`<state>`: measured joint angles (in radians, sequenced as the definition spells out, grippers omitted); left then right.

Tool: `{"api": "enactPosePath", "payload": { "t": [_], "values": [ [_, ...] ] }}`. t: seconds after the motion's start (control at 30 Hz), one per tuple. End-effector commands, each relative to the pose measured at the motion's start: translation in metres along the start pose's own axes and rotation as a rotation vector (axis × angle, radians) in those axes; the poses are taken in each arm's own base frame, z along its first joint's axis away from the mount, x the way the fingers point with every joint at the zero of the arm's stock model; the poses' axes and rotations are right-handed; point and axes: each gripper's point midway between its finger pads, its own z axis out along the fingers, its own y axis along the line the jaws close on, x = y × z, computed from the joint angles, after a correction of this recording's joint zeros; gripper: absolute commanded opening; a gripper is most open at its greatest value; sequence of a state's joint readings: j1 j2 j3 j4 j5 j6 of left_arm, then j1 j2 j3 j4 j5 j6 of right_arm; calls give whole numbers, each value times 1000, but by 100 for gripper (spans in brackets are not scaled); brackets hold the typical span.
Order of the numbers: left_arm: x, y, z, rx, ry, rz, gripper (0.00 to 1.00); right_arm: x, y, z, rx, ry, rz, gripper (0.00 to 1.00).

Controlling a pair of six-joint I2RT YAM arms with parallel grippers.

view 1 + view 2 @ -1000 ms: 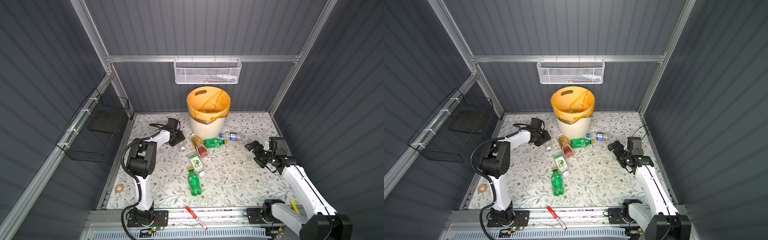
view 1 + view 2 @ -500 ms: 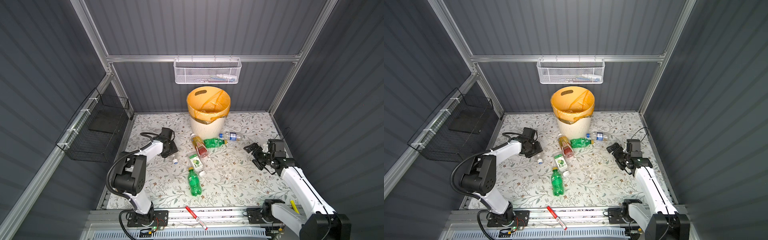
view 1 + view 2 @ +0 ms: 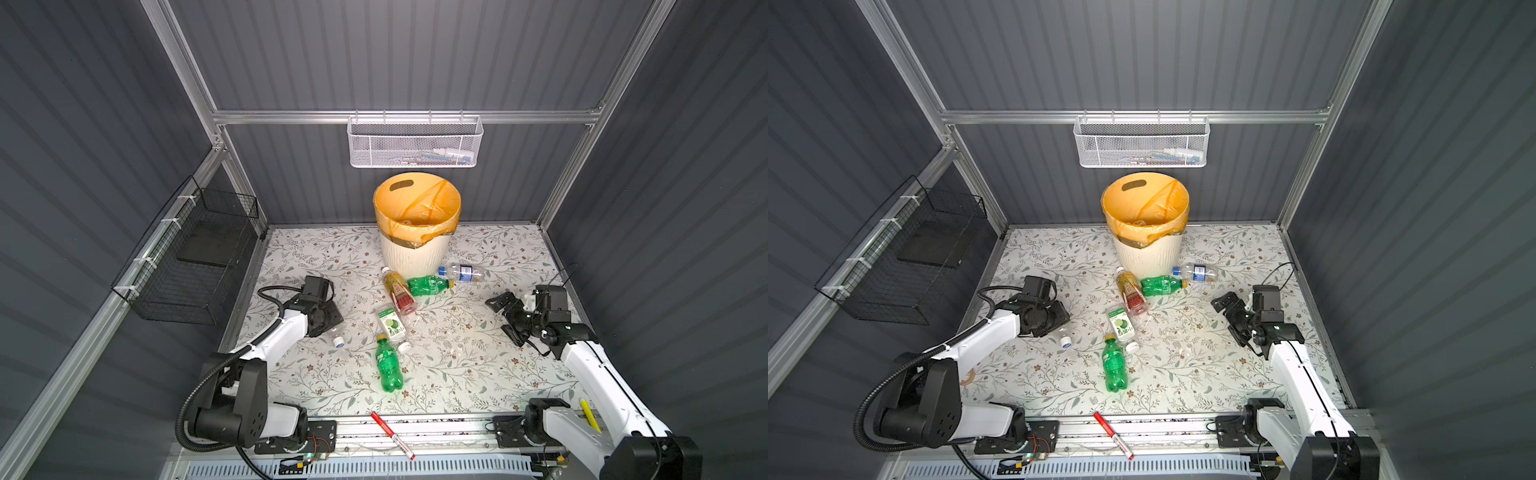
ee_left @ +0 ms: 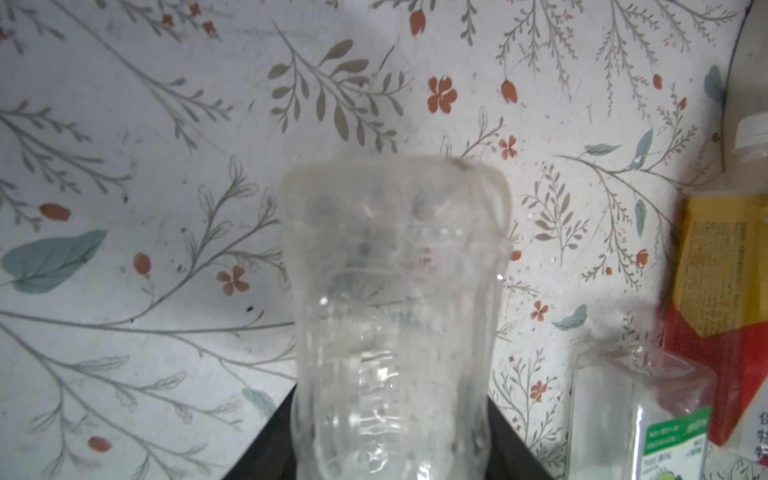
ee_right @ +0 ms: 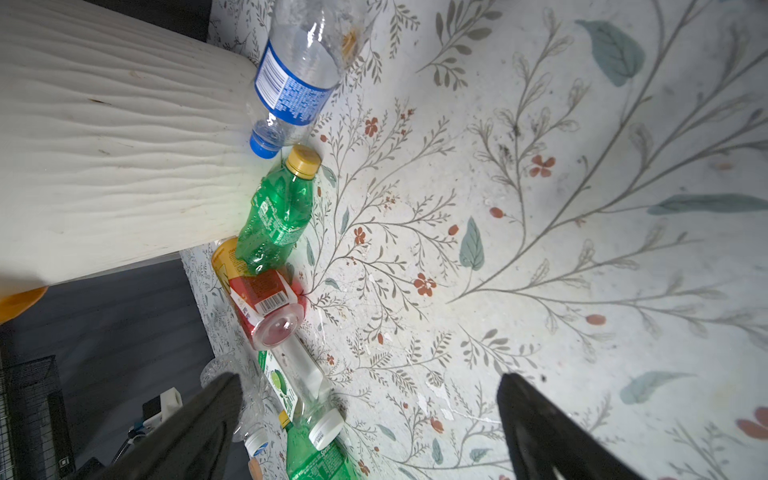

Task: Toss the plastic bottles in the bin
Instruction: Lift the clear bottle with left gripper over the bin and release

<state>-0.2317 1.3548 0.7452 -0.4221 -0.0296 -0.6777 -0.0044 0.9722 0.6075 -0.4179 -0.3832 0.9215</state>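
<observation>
Left gripper [image 3: 328,326] is clamped around a clear bottle [image 4: 395,311] at 9 o'clock on the mat [image 3: 457,374], ready for carrying to the bin [image 3: 415,253] at 12. Right gripper [image 3: 503,319] gapes empty at 3 o'clock.

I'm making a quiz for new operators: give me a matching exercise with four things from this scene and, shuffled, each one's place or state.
Things:
1. unlabelled clear plastic bottle
2. clear plastic bottle with blue label
3. red marker pen
4. right hand

States:
A. open, empty
B. on the metal front rail
C. gripped in the left hand
D. lying beside the cream ribbed bin

Pairs: 1-C, 2-D, 3-B, 4-A
</observation>
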Motion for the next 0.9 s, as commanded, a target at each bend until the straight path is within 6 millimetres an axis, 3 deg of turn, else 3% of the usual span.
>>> {"api": "enactPosePath", "payload": {
  "t": [0.0, 0.1, 0.2, 0.27, 0.33, 0.37, 0.4, 0.43, 0.47, 0.53, 0.63, 0.77, 0.87],
  "values": [
    [4, 1, -4, 19, -6, -27, 55, 9, -7, 5, 8, 27, 19, 98],
    [-18, -16, -26, 58, -56, -1, 54, 10, -7, 7, 9, 24, 11, 99],
    [-75, -63, -76, 158, -198, 88, 54, 10, -4, 10, -11, 29, 18, 98],
    [-124, -105, -126, 222, -294, 163, 54, 9, -1, 10, -23, 26, 18, 98],
    [-167, -171, -193, 391, -401, 251, 56, 8, 2, 8, -31, 19, 13, 98],
    [-181, -204, -226, 464, -438, 303, 61, 7, 3, 7, -32, 13, 17, 98],
    [-189, -236, -260, 526, -488, 365, 73, 6, 4, 7, -37, 8, 24, 98],
    [-192, -265, -295, 578, -540, 429, 96, 5, 6, 7, -46, 5, 29, 98],
    [-200, -285, -309, 610, -571, 459, 100, 4, 8, 7, -56, 6, 34, 98],
    [-217, -301, -326, 662, -627, 469, 100, 4, 11, 7, -68, 10, 40, 98],
    [-237, -303, -310, 683, -629, 420, 100, 4, 12, 7, -74, 6, 45, 98],
    [-239, -292, -314, 690, -675, 394, 100, 5, 7, 8, -57, 1, 38, 98],
    [-243, -273, -320, 653, -693, 376, 100, 5, 6, 13, -52, 17, 37, 98]
  ]
}}
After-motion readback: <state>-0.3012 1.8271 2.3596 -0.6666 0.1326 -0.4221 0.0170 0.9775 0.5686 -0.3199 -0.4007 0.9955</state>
